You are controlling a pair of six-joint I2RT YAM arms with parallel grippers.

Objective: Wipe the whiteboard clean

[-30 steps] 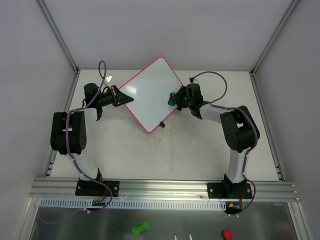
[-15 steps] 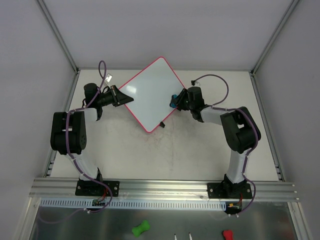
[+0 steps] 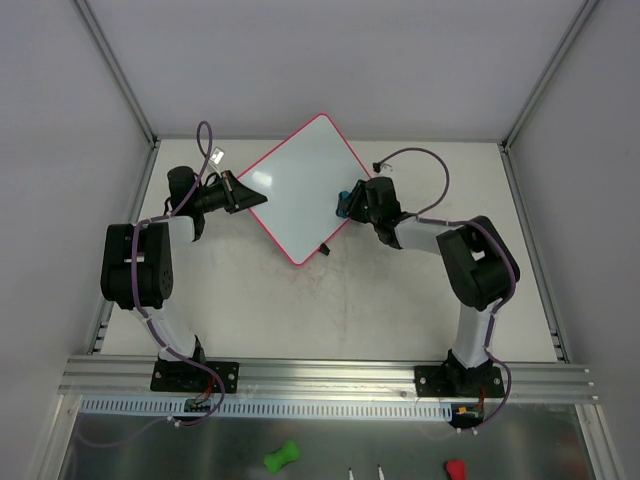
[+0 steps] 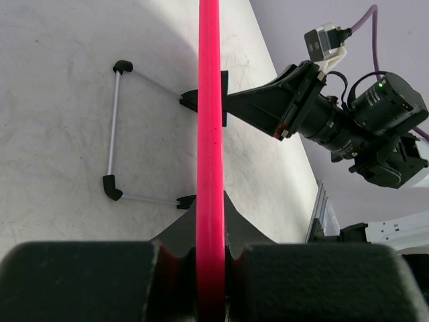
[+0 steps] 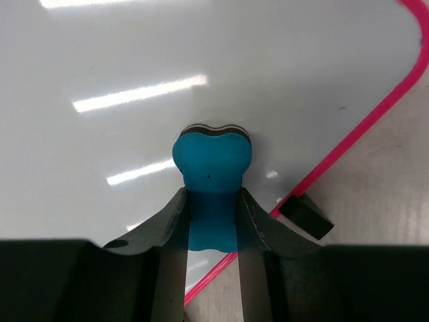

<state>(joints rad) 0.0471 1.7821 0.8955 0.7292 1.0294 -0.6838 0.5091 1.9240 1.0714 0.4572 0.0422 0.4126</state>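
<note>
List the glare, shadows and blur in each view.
Right wrist: bright streaks glare off the whiteboard around the blue eraser. Left wrist: the left pincer is a soft, dark foreground blur. Top external: a bright glare patch on the whiteboard, faint shadows.

Table, overhead check.
Pale, scuffed table (image 3: 350, 300). The whiteboard (image 3: 295, 190) sits on its far half, turned cornerwise, with the far corner showing past the table's back edge.

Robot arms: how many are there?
2. The left arm is on the left; the left gripper grips the whiteboard by its edge. The right arm is on the right; the right gripper holds a blue eraser on it.
</note>
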